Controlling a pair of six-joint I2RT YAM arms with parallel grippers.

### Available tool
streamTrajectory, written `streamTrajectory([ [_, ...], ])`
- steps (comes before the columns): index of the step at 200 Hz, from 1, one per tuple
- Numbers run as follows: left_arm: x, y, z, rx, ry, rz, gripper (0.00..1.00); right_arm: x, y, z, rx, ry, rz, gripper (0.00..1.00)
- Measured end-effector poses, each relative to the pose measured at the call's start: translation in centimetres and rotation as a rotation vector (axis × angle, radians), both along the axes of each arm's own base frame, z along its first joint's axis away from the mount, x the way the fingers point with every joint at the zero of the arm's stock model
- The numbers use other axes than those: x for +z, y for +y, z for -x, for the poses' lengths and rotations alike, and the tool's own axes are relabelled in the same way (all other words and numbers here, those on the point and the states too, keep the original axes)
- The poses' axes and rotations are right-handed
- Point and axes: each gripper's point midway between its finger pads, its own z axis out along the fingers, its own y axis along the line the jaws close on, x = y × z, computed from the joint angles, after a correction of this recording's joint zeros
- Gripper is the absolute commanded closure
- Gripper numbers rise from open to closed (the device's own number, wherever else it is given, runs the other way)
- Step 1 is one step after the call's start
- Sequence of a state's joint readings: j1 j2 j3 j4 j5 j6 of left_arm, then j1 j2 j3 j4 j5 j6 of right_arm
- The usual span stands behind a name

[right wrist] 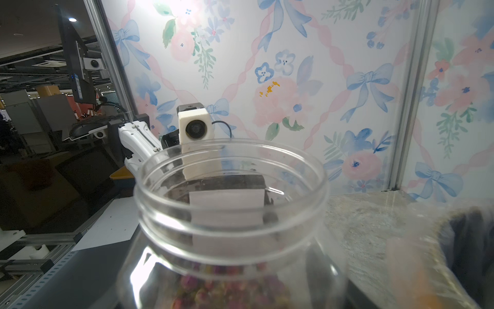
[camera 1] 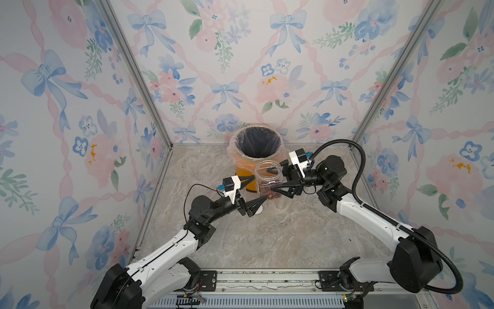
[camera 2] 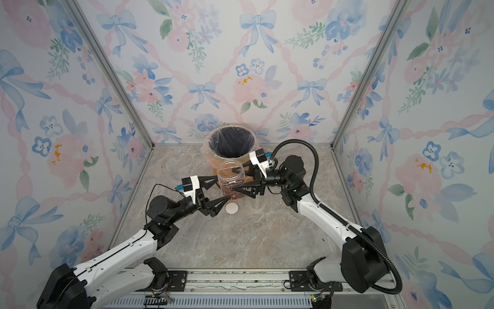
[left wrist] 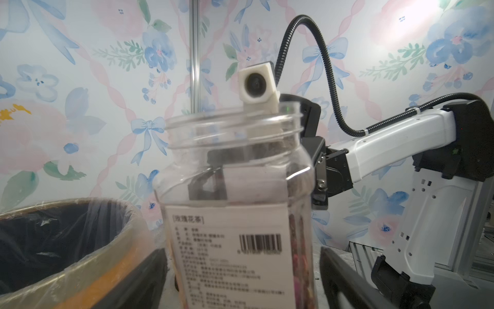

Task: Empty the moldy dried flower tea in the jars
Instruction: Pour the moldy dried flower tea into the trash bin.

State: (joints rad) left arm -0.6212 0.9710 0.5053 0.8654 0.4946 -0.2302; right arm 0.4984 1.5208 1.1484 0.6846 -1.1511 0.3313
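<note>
Tea (right wrist: 227, 291), pinkish-brown dried buds, lies at the bottom of the clear labelled jar (camera 1: 263, 178). The jar is upright and lidless at mid-bench, just on the near side of the orange lined bin (camera 1: 242, 171). We see the right claw (camera 1: 273, 178) clamped on the jar's sides. The left claw (camera 1: 258, 188) is spread wide, one finger on either side of the jar. A white disc (camera 2: 231, 208) lies on the marbled bench (camera 1: 267, 240) beside it.

Soft, even light fills every view, glare blooms on the wallpaper (right wrist: 184, 10) (wrist views only), and the near jar (right wrist: 230, 227) blurs.
</note>
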Motion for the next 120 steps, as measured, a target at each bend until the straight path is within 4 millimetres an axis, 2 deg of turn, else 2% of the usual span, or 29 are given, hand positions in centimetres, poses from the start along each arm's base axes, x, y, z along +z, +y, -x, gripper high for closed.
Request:
streamTrajectory([
  [37, 0.1, 0.2, -0.4, 0.029, -0.006, 0.002, 0.05, -0.3, -0.1, -0.3, -0.014, 0.011, 0.008, 0.67],
  [83, 1.3, 1.5, -1.1, 0.118, -0.012, 0.044, 0.04, -1.4, -1.0, -2.6, -0.155, 0.012, 0.102, 0.73],
  [120, 2.8, 2.8, -1.1, 0.176, -0.034, 0.090, 0.04, 0.1, -2.3, -5.2, -0.367, -0.081, 0.264, 0.75],
])
